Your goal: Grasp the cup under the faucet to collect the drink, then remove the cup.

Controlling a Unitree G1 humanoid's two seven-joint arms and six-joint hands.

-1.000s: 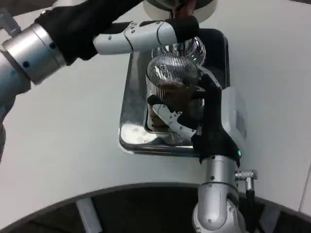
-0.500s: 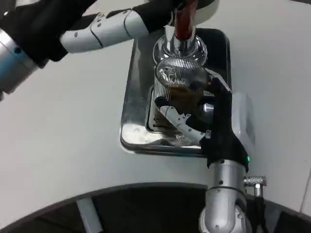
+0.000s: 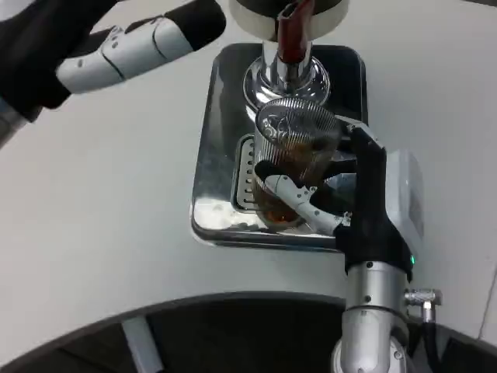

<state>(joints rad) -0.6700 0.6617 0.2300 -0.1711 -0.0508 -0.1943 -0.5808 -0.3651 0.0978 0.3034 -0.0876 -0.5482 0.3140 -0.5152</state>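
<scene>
A ribbed clear glass cup [image 3: 291, 159] with brown drink in its lower part stands over the steel drip tray [image 3: 217, 155], just in front of the chrome faucet [image 3: 286, 74] with its brown lever [image 3: 293, 31]. My right hand [image 3: 349, 194] grips the cup from the right, fingers wrapped across its front. My left hand [image 3: 132, 47] hovers at the upper left, off the faucet, fingers stretched out and holding nothing.
The dispenser's white round body [image 3: 287, 12] sits at the top edge behind the faucet. White table [image 3: 101, 194] lies to the left of the tray, and a dark curved table edge [image 3: 233, 311] runs along the bottom.
My left hand has drawn back from the faucet lever toward the upper left. The right hand with the cup has shifted slightly right and toward me.
</scene>
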